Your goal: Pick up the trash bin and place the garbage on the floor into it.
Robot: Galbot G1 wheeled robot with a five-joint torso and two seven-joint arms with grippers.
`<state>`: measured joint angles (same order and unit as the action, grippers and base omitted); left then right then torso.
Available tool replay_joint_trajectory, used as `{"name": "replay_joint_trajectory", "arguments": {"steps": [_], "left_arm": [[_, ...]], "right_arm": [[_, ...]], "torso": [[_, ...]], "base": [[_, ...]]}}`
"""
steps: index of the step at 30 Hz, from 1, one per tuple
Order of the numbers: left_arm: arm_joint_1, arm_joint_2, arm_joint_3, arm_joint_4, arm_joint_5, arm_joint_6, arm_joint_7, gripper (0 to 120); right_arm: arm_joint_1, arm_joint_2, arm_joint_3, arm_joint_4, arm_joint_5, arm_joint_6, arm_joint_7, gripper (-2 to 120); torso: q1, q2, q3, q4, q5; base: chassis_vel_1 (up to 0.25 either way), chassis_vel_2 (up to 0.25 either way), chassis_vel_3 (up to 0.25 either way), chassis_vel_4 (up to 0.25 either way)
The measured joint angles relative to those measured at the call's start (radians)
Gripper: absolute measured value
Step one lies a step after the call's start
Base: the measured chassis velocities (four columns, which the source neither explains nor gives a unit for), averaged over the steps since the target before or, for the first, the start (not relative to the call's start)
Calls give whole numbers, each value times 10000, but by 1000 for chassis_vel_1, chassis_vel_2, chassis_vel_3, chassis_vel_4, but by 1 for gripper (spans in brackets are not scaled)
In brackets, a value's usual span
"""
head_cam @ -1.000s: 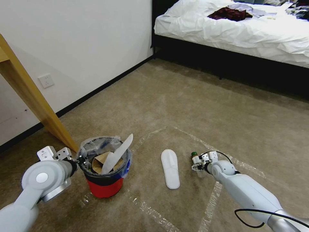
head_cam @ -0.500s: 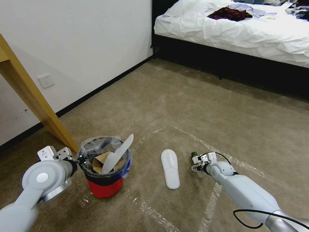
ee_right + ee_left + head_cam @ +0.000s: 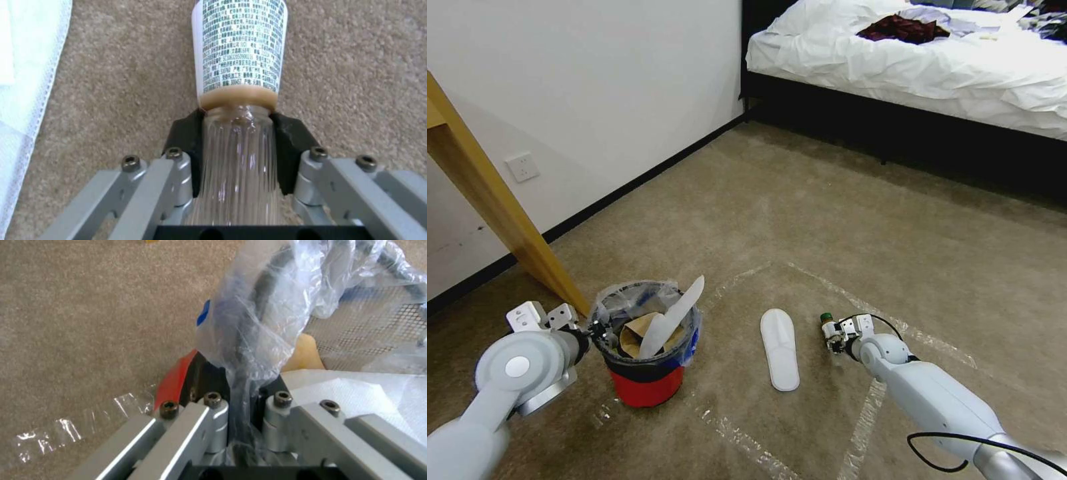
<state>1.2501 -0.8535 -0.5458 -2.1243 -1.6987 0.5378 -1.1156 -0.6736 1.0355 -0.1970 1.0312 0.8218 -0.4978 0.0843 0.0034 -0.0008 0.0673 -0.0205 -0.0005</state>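
Observation:
The trash bin (image 3: 647,390), red with a clear bag liner, hangs above the floor (image 3: 827,220) at my lower left. It holds a brown paper bag (image 3: 632,335) and a white slipper (image 3: 672,317) that sticks up out of it. My left gripper (image 3: 594,330) is shut on its bag-covered rim (image 3: 249,323). Another white slipper (image 3: 780,350) lies flat to the right of the bin. Beyond that, my right gripper (image 3: 835,333) is shut on a green-capped clear bottle (image 3: 828,327). Its black pads (image 3: 186,133) clamp the ribbed body of the bottle (image 3: 240,50) low over the carpet.
A slanted wooden table leg (image 3: 500,213) stands just behind the bin on the left, against a white wall. A bed (image 3: 927,60) with a dark base fills the far right. Pale tape lines (image 3: 867,407) cross the carpet around both arms. Open carpet lies ahead.
My right gripper has drawn in around the bottle and shifted slightly left with it. The left arm and the bin have hardly moved.

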Motion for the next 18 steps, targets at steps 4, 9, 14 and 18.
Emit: {"name": "replay_joint_trajectory", "arguments": {"steps": [4, 9, 14, 18], "left_arm": [[33, 0, -28, -72, 7, -4, 1, 4], [54, 3, -90, -195, -55, -30, -34, 4], [90, 1, -144, -398, -120, -64, -74, 4], [115, 16, -145, -483, -152, -78, -98, 4]], "right_arm": [[-41, -20, 39, 183, 78, 94, 119, 28], [-29, -421, 381, 1048, -177, 772, 272, 28], [195, -969, 997, 2506, -948, 2730, 148, 28], [441, -1162, 1460, 3275, -1217, 3803, -14, 28]], "torso": [[0, -1, 3, 2, 8], [0, 0, 3, 1, 4], [0, -1, 2, 1, 2], [0, -1, 2, 3, 2]], "base": [[0, 0, 0, 0], [0, 0, 0, 0], [0, 0, 0, 0], [0, 0, 0, 0]]}}
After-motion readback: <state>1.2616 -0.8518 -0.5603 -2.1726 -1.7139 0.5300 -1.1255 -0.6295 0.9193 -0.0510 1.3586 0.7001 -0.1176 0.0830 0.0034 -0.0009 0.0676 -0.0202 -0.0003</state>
